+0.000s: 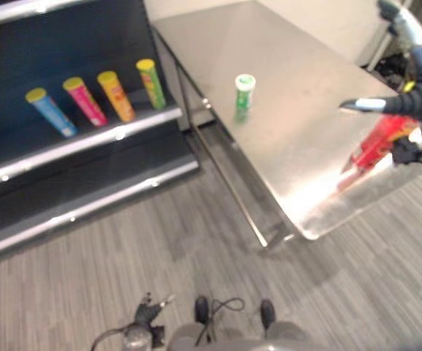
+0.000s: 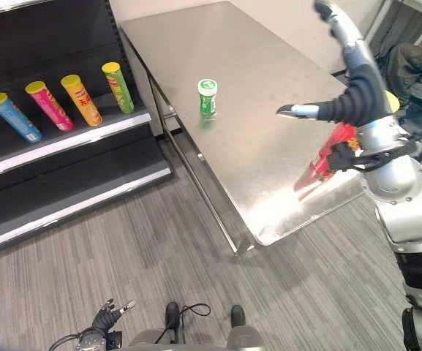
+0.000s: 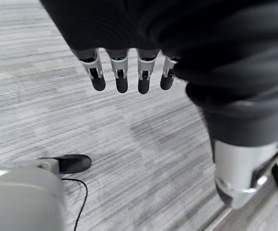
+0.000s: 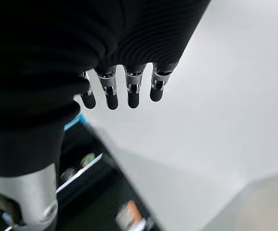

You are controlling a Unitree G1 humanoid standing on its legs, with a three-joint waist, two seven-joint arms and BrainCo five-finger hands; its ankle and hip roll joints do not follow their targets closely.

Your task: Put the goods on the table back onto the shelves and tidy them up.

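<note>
A small green can (image 2: 208, 96) stands upright near the middle of the steel table (image 2: 218, 44). A red tube (image 2: 326, 162) stands near the table's right front corner, partly hidden behind my right wrist. My right hand (image 2: 351, 66) is raised above that corner with straight fingers (image 4: 129, 91) and the thumb stuck out sideways, holding nothing. My left hand (image 2: 104, 318) hangs low over the floor, its fingers (image 3: 122, 77) relaxed and empty. Blue (image 2: 12, 117), pink (image 2: 47, 106), orange (image 2: 81, 99) and green (image 2: 118, 88) tubes stand in a row on the dark shelf (image 2: 72, 139).
A lower shelf board (image 2: 72, 205) juts out below the row of tubes. Grey striped floor lies between shelf and table. The table's legs (image 2: 218, 212) stand along its left edge. What looks like a seated person (image 2: 414, 64) is beyond the table's far right.
</note>
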